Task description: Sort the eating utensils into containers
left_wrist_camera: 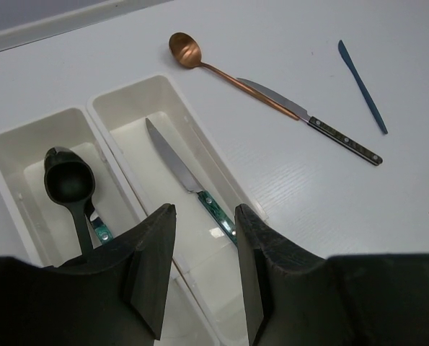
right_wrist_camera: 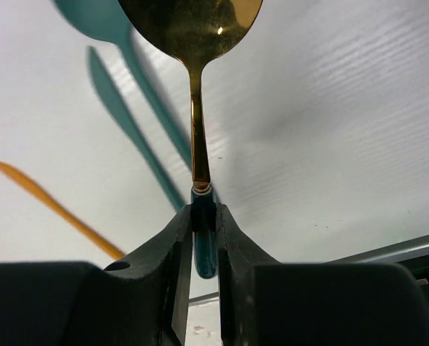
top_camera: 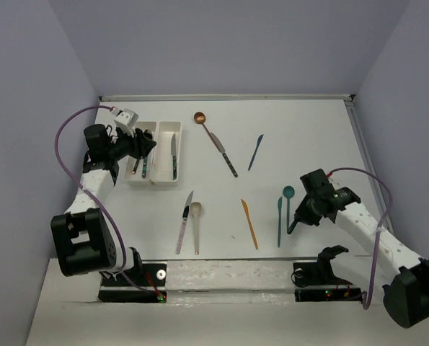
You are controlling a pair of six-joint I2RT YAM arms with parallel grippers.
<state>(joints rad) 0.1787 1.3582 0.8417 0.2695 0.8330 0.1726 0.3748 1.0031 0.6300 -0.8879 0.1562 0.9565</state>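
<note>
Two white trays stand side by side at the back left, the left tray [top_camera: 136, 180] [left_wrist_camera: 27, 137] and the right tray [top_camera: 165, 127] [left_wrist_camera: 135, 90]. My left gripper [top_camera: 145, 147] [left_wrist_camera: 205, 213] is open and empty above them. A black spoon [left_wrist_camera: 70, 184] and a teal-handled utensil [left_wrist_camera: 99, 229] lie in the left tray. A green-handled knife [left_wrist_camera: 178, 169] lies in the right tray. My right gripper [top_camera: 296, 222] [right_wrist_camera: 203, 209] is shut on the teal handle of a gold spoon [right_wrist_camera: 189, 25], held just above the table beside the teal knife [top_camera: 279, 220] and teal spoon [top_camera: 288, 196].
On the table lie a copper spoon [top_camera: 200, 117], a dark-handled knife [top_camera: 226, 156], a blue knife [top_camera: 255, 151], a silver knife [top_camera: 184, 220], a beige spoon [top_camera: 196, 223] and an orange knife [top_camera: 250, 223]. Grey walls close in the back and both sides.
</note>
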